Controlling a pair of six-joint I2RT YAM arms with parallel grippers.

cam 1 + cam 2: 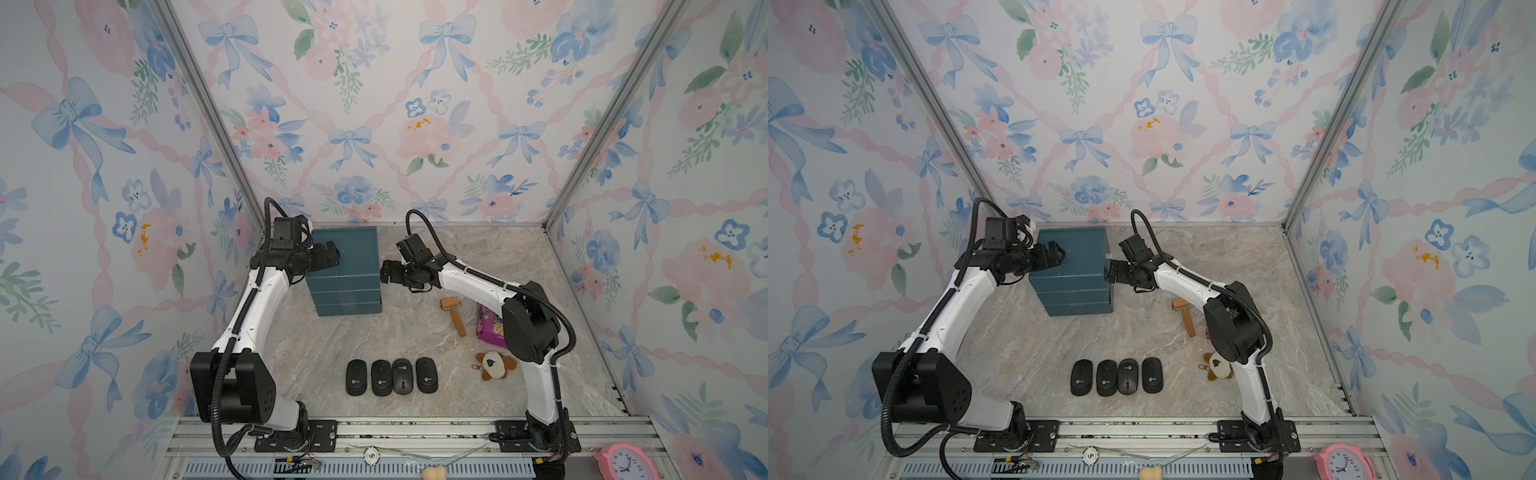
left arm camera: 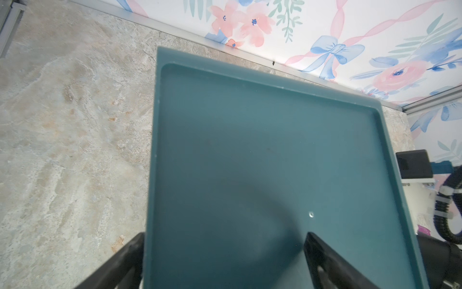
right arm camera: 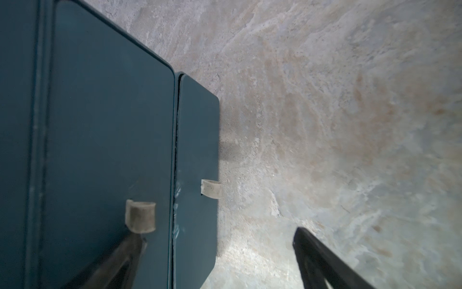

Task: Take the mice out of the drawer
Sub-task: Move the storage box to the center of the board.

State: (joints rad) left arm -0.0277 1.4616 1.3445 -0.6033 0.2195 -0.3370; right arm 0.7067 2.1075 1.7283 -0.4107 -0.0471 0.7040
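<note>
Several black mice [image 1: 392, 376] [image 1: 1117, 377] lie in a row on the table near the front. The teal drawer unit [image 1: 353, 266] [image 1: 1079, 270] stands at the back with its drawers shut, so whatever is inside is hidden. My left gripper [image 1: 332, 253] [image 2: 225, 236] hangs open over the unit's top [image 2: 262, 150], one finger past its edge. My right gripper [image 1: 384, 272] [image 3: 218, 234] is open beside the drawer fronts [image 3: 107, 125]. One of its fingers sits just below a pale pull tab [image 3: 140, 216], and a second tab [image 3: 211, 189] shows on the lower drawer.
To the right of the unit lie a wooden-handled roller [image 1: 454, 316] and a purple packet [image 1: 490, 330]. A brown-and-white plush keychain [image 1: 494, 365] lies by the right arm. A pink clock [image 1: 625, 461] sits on the front rail. Floral walls close in three sides.
</note>
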